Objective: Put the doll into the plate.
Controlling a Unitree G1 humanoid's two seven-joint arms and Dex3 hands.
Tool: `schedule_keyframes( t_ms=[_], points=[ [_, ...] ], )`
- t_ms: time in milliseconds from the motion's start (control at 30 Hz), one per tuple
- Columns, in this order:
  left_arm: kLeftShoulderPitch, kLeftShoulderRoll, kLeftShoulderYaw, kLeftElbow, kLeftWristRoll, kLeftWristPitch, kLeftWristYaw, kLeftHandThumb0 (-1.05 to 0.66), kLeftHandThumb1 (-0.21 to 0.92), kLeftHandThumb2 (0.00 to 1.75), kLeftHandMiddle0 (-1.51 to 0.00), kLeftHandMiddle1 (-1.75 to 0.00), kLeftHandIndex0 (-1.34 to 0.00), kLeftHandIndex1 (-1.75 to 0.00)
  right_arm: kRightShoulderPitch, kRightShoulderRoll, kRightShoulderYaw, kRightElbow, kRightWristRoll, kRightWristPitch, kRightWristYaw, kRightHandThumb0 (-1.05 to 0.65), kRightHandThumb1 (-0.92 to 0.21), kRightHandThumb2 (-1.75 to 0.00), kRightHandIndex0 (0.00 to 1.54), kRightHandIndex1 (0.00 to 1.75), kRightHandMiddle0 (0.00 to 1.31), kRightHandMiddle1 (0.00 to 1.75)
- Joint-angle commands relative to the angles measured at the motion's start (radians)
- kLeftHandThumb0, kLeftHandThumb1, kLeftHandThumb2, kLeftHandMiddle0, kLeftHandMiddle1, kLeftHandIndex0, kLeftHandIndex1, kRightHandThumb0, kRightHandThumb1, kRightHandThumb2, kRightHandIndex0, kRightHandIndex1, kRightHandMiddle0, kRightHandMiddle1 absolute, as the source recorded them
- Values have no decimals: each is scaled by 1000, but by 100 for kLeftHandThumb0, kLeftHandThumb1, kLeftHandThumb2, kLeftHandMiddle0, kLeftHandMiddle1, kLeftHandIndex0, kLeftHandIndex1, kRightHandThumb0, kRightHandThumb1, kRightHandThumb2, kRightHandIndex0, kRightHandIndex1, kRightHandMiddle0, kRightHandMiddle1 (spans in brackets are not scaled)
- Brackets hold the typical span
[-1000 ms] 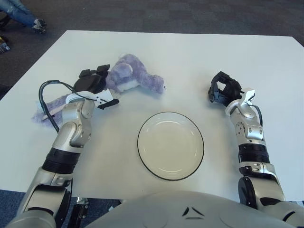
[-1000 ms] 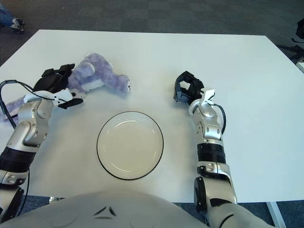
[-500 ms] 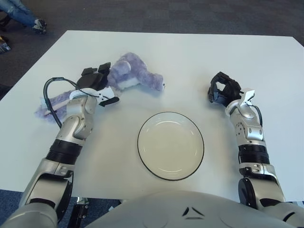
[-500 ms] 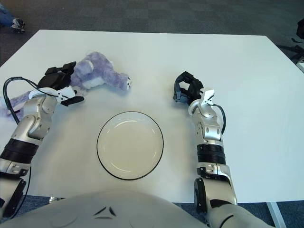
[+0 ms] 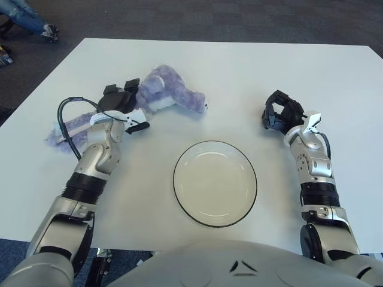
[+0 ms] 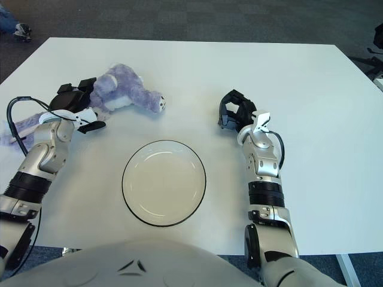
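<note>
A purple plush doll (image 5: 170,92) lies on the white table at the back left, its head toward the plate and a long limp part (image 5: 63,130) trailing left. My left hand (image 5: 124,104) is pressed against the doll's left side, fingers spread, with the thumb low by the table. It is not closed around the doll. The round white plate (image 5: 175,179) with a dark rim lies empty in the middle near me, a hand's width in front of the doll. My right hand (image 5: 280,112) shows to the right of the plate, fingers curled, holding nothing.
The white table (image 5: 251,66) reaches far back and right. Dark carpet lies beyond its edges. A person's shoe (image 5: 49,31) is on the floor at the far left. A black cable (image 5: 63,113) loops off my left forearm.
My left hand has moved a little forward against the doll, and the doll with its trailing part has shifted slightly away from me. The right arm has stayed still.
</note>
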Motion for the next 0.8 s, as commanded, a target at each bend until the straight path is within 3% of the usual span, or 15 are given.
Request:
schedule_keyframes(
  t_ms=[0, 233, 300, 333, 400, 500, 533, 600, 767],
  points=[
    [20, -24, -15, 42, -17, 26, -6, -35, 14, 107, 0, -153, 0, -80, 3, -1, -5, -17, 5, 12, -5, -46, -37, -125, 119, 175, 57, 175],
    [-3, -41, -29, 63, -9, 56, 4, -1, 9, 128, -1, -173, 0, -105, 1, -10, -4, -13, 2, 9, 3, -46, -37, -125, 119, 175, 57, 175],
    [-12, -42, -37, 76, -3, 59, 9, 8, 8, 134, -6, -174, 0, -120, 0, -12, -4, -11, 1, 8, 4, -46, -37, -125, 119, 175, 57, 175],
    [-16, -41, -41, 82, -1, 59, 12, 11, 7, 137, -11, -174, 0, -139, 0, -12, -4, -11, 2, 8, 4, -46, -37, -125, 119, 175, 57, 175],
    [-20, -39, -49, 92, 6, 57, 22, 15, 7, 141, -16, -174, -4, -157, 0, -12, -4, -11, 2, 10, 3, -46, -37, -125, 119, 175, 57, 175],
    [-22, -36, -57, 99, 14, 55, 37, 18, 7, 143, -21, -175, -9, -169, -1, -12, -3, -12, 1, 13, 0, -46, -37, -125, 119, 175, 57, 175],
    [-22, -34, -63, 102, 22, 53, 46, 28, 17, 137, -34, -175, -18, -171, -2, -11, -3, -12, 0, 16, -1, -46, -37, -125, 119, 175, 57, 175],
    [-22, -30, -72, 104, 33, 52, 57, 36, 26, 132, -45, -175, -27, -173, -2, -11, -2, -13, 0, 18, -3, -46, -36, -125, 119, 175, 57, 175],
    [-22, -21, -88, 99, 51, 60, 56, 45, 32, 130, -56, -175, -41, -174, -3, -14, 0, -11, -4, 16, -2, -47, -36, -126, 118, 175, 58, 175]
  ],
)
